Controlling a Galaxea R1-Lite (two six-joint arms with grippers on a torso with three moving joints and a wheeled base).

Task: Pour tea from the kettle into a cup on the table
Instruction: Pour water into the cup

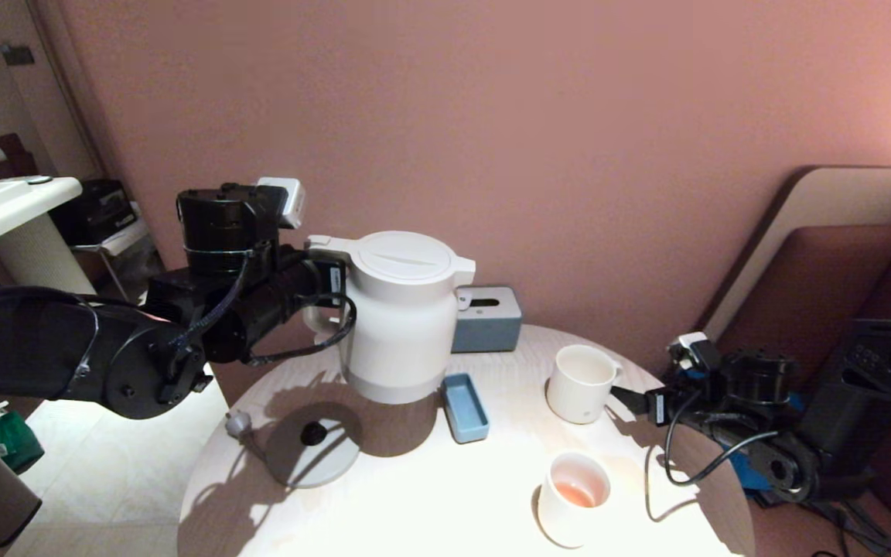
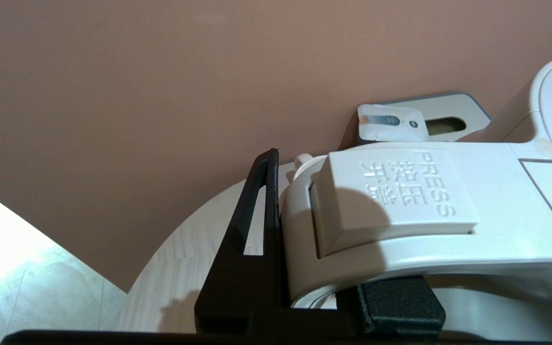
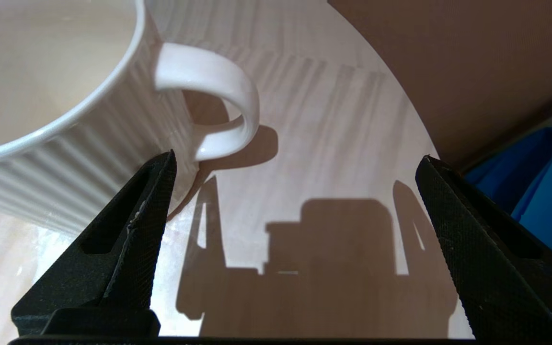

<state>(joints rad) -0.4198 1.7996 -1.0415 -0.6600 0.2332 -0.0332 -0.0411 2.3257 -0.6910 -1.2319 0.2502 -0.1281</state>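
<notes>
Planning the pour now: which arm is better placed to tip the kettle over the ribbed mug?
Left. The left gripper is already shut on the kettle handle, lifted off its base. The right gripper is open beside the mug.

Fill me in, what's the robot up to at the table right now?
The left gripper is clamped on the handle of the kettle, holding it upright just above the table, off its grey base disc. The right gripper is open beside the ribbed cup, not gripping it. That cup looks empty; a second cup nearer the robot holds tea.
</notes>
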